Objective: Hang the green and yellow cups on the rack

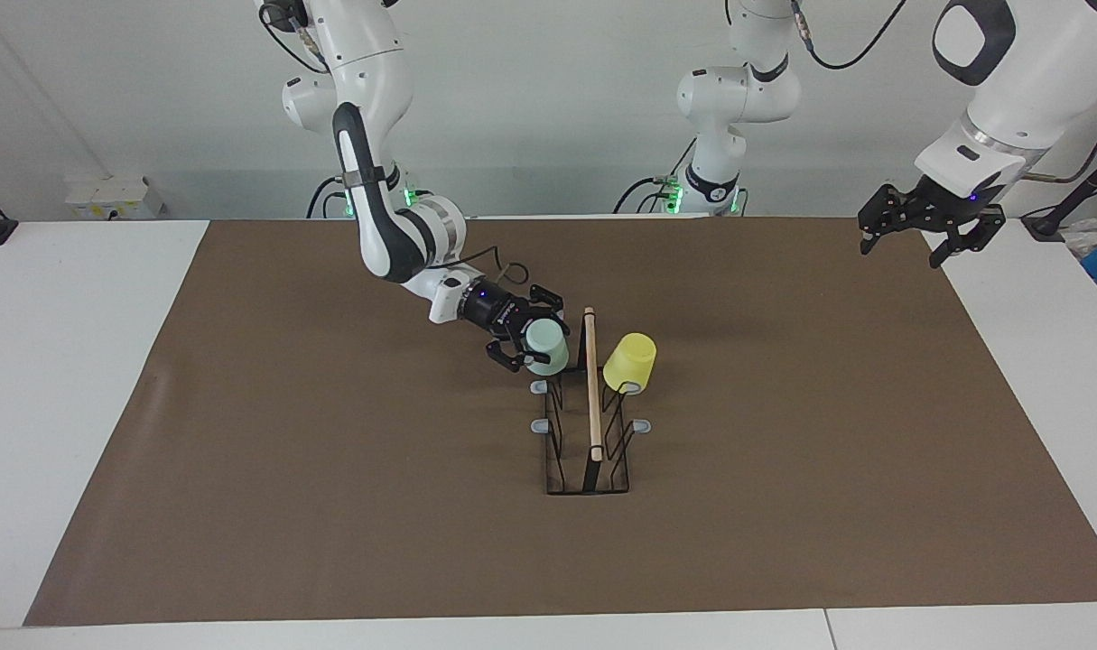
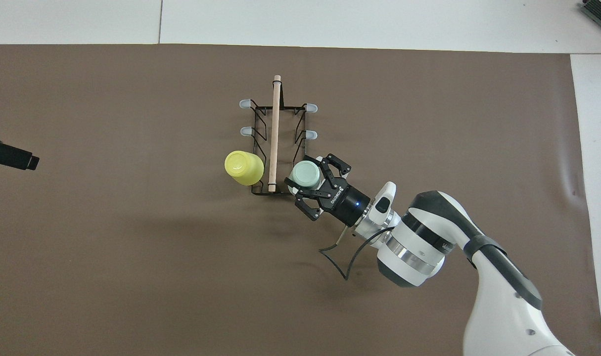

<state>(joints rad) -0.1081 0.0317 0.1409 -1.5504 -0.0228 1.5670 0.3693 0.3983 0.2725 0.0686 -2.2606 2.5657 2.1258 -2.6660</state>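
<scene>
Right pincer [image 1: 532, 348] grips green cup [image 1: 547, 348] w/ both fingers, at rack's [image 1: 590, 424] robot-end prong, right-arm side. Yellow cup [image 1: 630, 361] hangs upside down on prong just across rod [image 1: 591, 384] from right pincer. Left pincer [image 1: 929, 224] up over worktop [image 1: 331, 469] edge, fingers apart, holds nothing, waits.

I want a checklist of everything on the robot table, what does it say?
Surface: brown mat over a white table.
Job's things: yellow cup hangs upside down on the rack; green cup at the rack's prong toward the right arm's end.
Clutter: dark ridged thing at the white table's far right corner.
Grippers: right gripper around the green cup; left gripper waits, open, over the mat's edge.
Cables: thin wire loops from the right wrist.
Surroundings: white wall, sockets.
</scene>
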